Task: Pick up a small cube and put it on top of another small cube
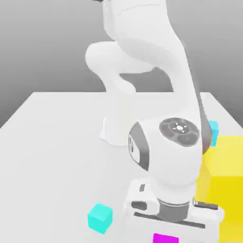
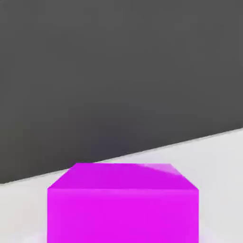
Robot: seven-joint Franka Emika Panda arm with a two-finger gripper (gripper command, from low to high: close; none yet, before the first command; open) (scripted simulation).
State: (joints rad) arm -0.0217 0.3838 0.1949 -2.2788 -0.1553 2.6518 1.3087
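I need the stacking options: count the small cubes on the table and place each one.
3. The turquoise cube sits at the exterior view's lower left; the magenta cube lies under the robot's hand; the sky-blue cube peeks out behind the arm, by the yellow block. More may be hidden.

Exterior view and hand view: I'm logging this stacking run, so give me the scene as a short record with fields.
table: white surface
magenta cube: directly under the hand at the exterior view's bottom edge; large and close in the hand view
turquoise cube: on the table, to the exterior view's left of the hand
sky-blue cube: behind the arm, toward the exterior view's right
yellow block: large, at the exterior view's right edge
gripper: open, lowered over the magenta cube
stacking: not yet done
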